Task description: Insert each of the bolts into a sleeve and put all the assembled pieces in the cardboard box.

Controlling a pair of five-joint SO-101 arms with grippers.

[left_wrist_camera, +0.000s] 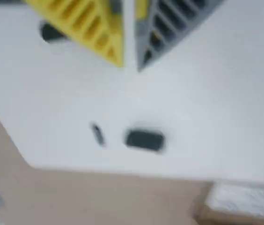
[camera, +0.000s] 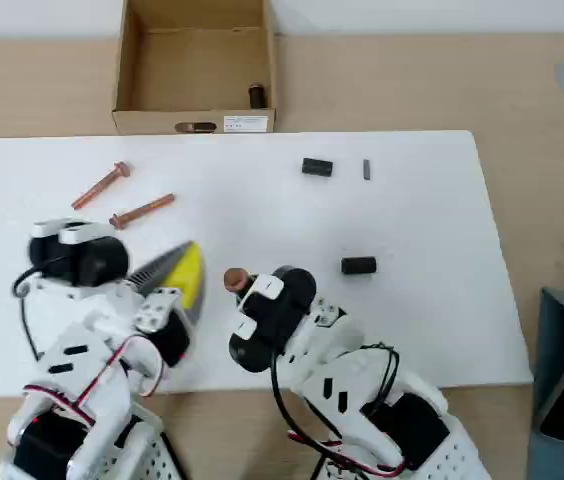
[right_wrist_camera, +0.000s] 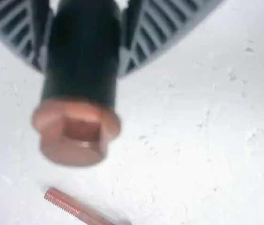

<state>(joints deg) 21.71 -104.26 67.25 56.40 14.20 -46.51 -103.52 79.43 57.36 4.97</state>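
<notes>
Left hand (left_wrist_camera: 129, 65): yellow finger and grey finger drawn nearly together, nothing between them. It hangs low over the white sheet (camera: 432, 330) that covers most of the counter (camera: 542, 170).

Right hand (camera: 240, 282): just beside the left hand, clamped on one black sleeve (right_wrist_camera: 80, 79). One copper bolt sits in that sleeve, and its head (right_wrist_camera: 78, 133) sticks out past the fingertips.

Count of bolts:
- 2 loose on the sheet, beyond the left hand, lying near each other but apart: first bolt (camera: 100, 185), second bolt (camera: 142, 210).
- 1 in the right hand's sleeve.

Count of sleeves:
- 2 loose on the sheet: near sleeve (camera: 358, 265) off to the outer side of the right hand, far sleeve (camera: 316, 167) well ahead of it.
- 1 held.
- A thin dark piece (camera: 366, 169) lies just beside the far sleeve; it is too small to tell what it is.

Cardboard box (camera: 127, 70): on the counter past the sheet's far edge, well ahead of both hands. It holds 1 assembled piece (camera: 256, 95), in the front corner nearer the right hand's side.
</notes>
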